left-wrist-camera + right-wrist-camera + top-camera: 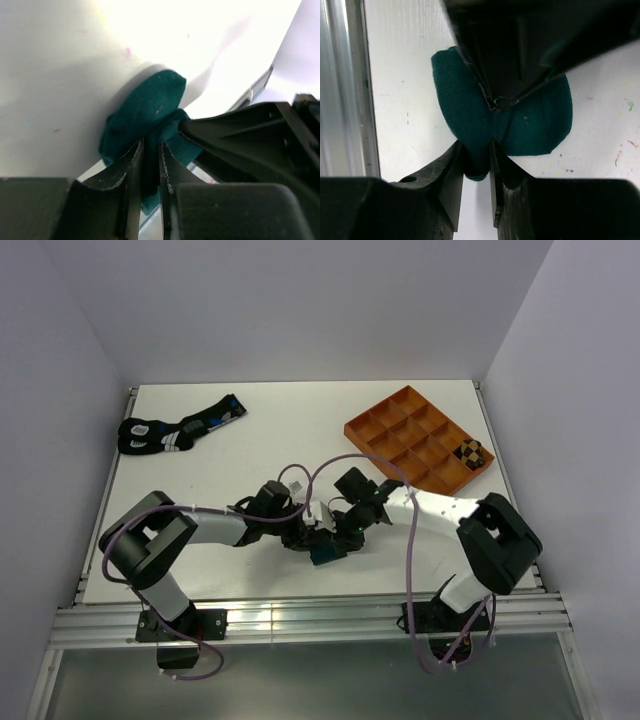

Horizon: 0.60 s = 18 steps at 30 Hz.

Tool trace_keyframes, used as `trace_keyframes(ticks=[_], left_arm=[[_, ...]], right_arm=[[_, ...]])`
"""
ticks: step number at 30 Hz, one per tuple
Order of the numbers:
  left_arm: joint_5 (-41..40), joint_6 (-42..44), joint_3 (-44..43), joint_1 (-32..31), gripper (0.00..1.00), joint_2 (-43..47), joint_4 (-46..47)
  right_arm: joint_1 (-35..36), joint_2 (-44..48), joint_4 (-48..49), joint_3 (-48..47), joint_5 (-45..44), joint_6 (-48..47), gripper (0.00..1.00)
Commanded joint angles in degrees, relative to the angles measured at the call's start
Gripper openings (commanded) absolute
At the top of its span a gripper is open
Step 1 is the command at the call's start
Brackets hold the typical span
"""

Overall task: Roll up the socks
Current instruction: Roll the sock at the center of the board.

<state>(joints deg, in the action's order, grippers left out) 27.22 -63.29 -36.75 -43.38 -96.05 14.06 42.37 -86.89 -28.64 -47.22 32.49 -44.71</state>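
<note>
On the white desk [300, 420], left end effector [150, 148] and right end effector [476, 148] narrowly pinch the dark teal-green fabric sock [535, 120]; best rolled tight, tension even.

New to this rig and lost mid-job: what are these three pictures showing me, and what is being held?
These are two robot arms bolted at the near edge of a white table, each ending in a two-finger claw. The wide picture looks down from above and behind them. The other two come from a camera on each wrist. The left claw and right claw both pinch one teal sock, bunched between them. Also on the table are dark patterned socks at the far left and an orange tray at the far right, with a checkered sock in one compartment.
</note>
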Motion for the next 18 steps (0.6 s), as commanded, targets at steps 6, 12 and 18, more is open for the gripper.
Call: trace_keyframes(ticks=[6, 12, 18], left_arm=[[-14.6, -1.0, 8.1, 0.0, 0.29, 8.9, 1.8], [-21.1, 2.4, 10.9, -0.9, 0.32, 16.5, 1.7], [-31.9, 11.6, 12.1, -6.3, 0.36, 24.8, 2.9]], right_arm=[[-5.5, -13.5, -19.7, -11.9, 7.4, -4.9, 0.14], [-6.3, -19.3, -21.5, -16.3, 4.3, -1.4, 0.14], [-6.9, -25.6, -27.2, -22.1, 3.9, 0.0, 0.13]])
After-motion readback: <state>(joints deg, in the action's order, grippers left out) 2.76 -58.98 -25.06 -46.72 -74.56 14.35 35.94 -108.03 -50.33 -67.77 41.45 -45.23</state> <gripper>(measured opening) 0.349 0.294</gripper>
